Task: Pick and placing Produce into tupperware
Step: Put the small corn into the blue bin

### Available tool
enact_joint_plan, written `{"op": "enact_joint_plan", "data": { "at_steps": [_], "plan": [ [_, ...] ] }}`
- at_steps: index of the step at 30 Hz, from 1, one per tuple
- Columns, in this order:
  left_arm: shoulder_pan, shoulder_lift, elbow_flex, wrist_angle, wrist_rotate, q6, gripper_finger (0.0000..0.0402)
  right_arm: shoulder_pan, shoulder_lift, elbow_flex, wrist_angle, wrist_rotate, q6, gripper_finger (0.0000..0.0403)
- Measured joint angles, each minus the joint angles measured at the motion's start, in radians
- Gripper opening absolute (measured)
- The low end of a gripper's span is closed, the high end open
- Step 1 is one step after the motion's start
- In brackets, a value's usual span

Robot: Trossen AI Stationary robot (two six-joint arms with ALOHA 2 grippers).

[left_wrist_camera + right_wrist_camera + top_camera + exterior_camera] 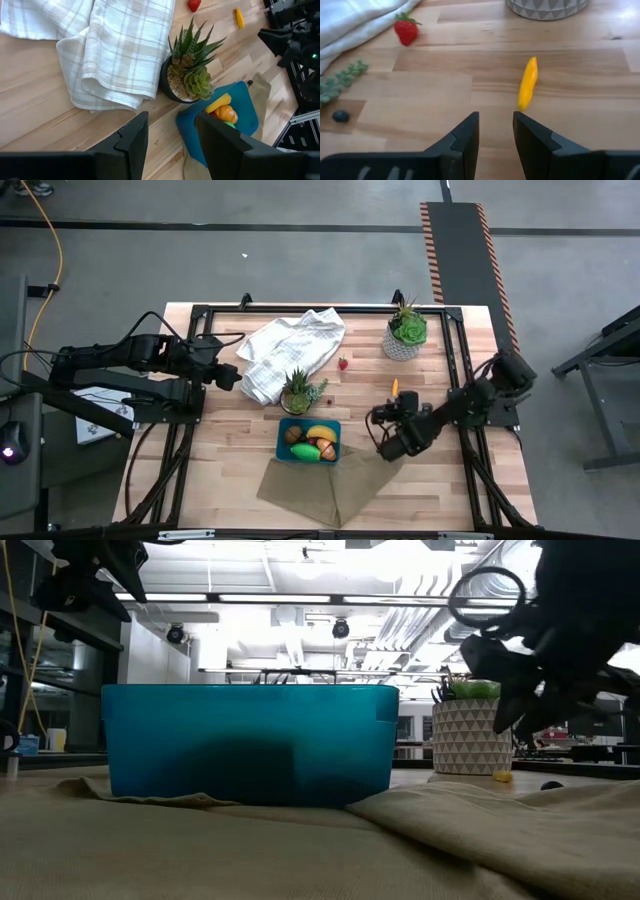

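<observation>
Teal tupperware [282, 442] with banana [320, 432], kiwi [293, 434]

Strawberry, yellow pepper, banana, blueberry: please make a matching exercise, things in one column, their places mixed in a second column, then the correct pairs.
Things:
1. strawberry
2. yellow pepper
3. banana
4. blueberry

Places:
A. inside the teal tupperware
B. on bare wood, ahead of the right pincer
C. beside the white towel
D. near the green sprig

Pairs: 1-C, 2-B, 3-A, 4-D
</observation>
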Motion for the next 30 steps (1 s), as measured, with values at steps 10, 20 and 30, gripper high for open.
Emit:
{"op": "enact_joint_plan", "data": {
  "at_steps": [10, 20, 30],
  "plan": [
    [0.000, 0.000, 0.000, 0.000, 0.000, 0.002, 0.0156, -0.128, -0.057, 0.000, 0.029, -0.100, -0.141, 0.0108],
    [0.000, 0.000, 0.000, -0.001, 0.000, 0.023, 0.0156, -0.210, -0.057, 0.000, 0.022, -0.162, -0.174, 0.0108],
    [0.000, 0.000, 0.000, -0.001, 0.009, 0.029, 0.0156, -0.304, -0.057, 0.000, 0.017, -0.192, -0.210, 0.0108]
  ]
}}
